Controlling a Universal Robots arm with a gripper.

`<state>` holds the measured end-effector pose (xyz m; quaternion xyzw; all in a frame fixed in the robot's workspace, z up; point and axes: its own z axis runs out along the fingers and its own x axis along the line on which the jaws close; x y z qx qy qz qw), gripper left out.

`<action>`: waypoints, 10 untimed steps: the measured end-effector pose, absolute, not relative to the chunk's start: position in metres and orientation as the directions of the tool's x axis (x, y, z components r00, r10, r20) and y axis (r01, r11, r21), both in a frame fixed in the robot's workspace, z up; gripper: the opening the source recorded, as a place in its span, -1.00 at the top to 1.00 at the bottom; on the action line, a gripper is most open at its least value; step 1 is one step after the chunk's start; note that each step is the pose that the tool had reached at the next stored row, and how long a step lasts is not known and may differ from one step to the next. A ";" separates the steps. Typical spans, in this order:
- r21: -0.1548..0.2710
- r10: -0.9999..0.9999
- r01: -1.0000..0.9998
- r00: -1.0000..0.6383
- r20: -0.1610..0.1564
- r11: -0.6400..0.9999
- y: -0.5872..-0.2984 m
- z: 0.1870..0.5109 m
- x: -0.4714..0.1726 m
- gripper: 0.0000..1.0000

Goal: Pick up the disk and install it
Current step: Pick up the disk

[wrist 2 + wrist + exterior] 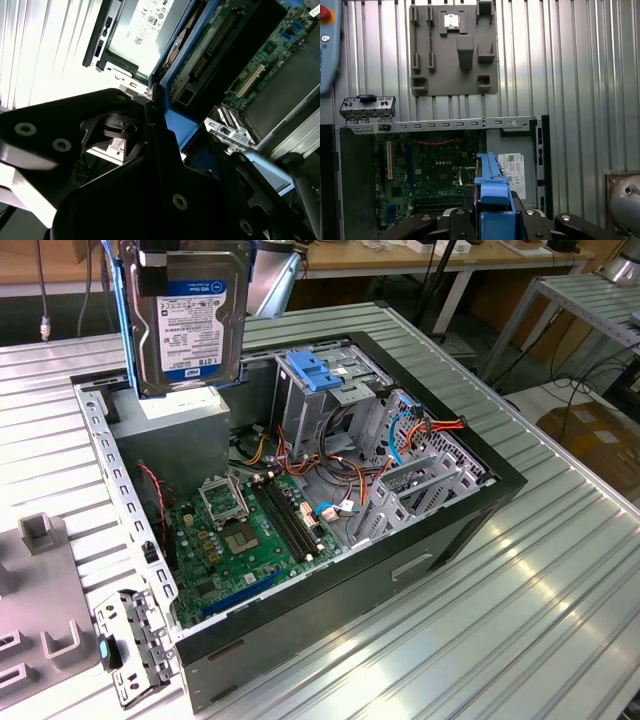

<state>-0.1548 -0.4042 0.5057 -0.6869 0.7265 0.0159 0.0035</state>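
Ribbed aluminium table [560, 620] carries open black metal computer case [400, 570]. Silver-metal rectangular disk [190, 320] with blue side rails hangs upright over it, 11 o'clock in exterior view. Black gripper [492, 215] jaws clamp the rails. Judged dense, rigid, shock-fragile; rails give safest hold.

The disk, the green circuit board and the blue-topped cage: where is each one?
disk [190, 330]: exterior view, on its white and blue label.
green circuit board [240, 545]: exterior view, near its middle chip.
blue-topped cage [315, 370]: exterior view, on its blue plastic top.
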 end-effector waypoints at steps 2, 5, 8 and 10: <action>0.018 -0.998 -0.998 -0.058 -0.027 0.057 -0.406 0.505 -0.150 0.26; 0.018 -0.998 -0.998 -0.060 -0.027 0.059 -0.407 0.505 -0.146 0.26; 0.018 -0.998 -0.998 -0.061 -0.027 0.061 -0.408 0.505 -0.141 0.26; 0.018 -0.998 -0.998 -0.063 -0.027 0.063 -0.409 0.505 -0.136 0.26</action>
